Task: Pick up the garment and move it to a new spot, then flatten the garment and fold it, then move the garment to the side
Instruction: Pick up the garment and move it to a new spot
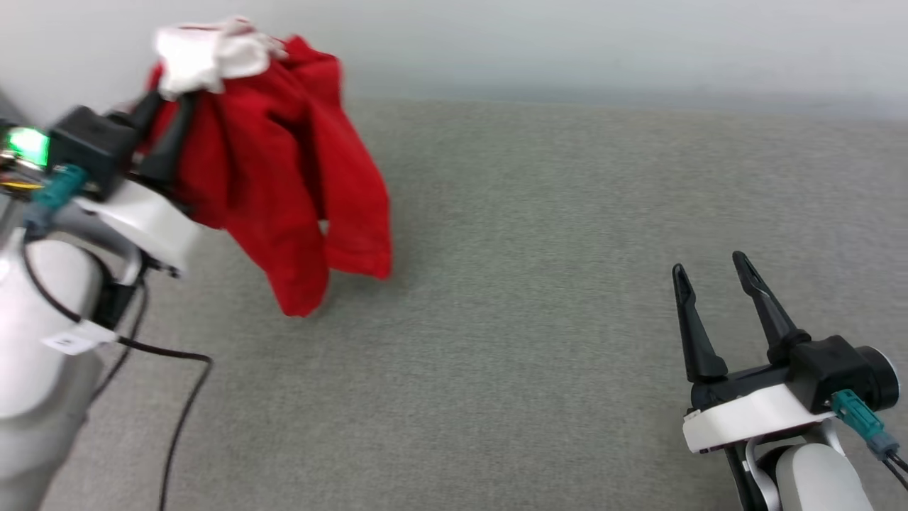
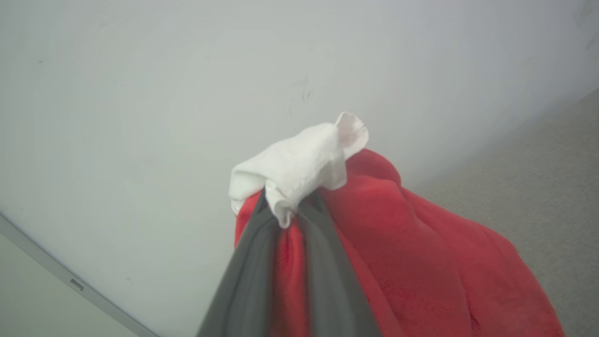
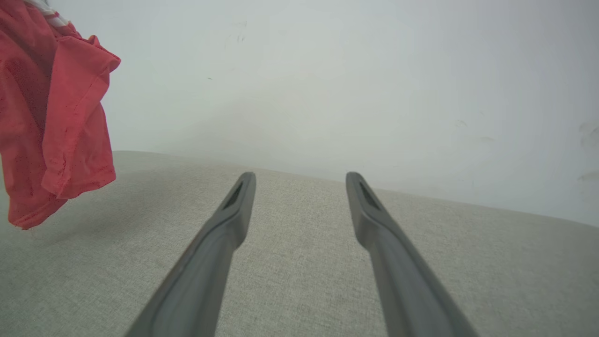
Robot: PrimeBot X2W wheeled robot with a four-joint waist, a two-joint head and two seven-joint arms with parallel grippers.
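Observation:
The red garment [image 1: 284,184] hangs bunched in the air at the upper left of the head view, a white sleeve wadded at its top. My left gripper [image 1: 167,106] is shut on that top part and holds the cloth clear of the grey fabric surface [image 1: 532,284]. In the left wrist view the garment [image 2: 412,252] drapes over the fingers [image 2: 248,276], with the white sleeve at their tips. At the lower right my right gripper [image 1: 709,266] stands open, nothing between its fingers. The right wrist view shows the garment [image 3: 51,126] dangling at its left edge, above the surface. Lettering is hidden in the folds.
A pale wall [image 1: 567,42] rises behind the grey surface's far edge. A black cable [image 1: 177,397] hangs from my left arm over the near left part of the surface.

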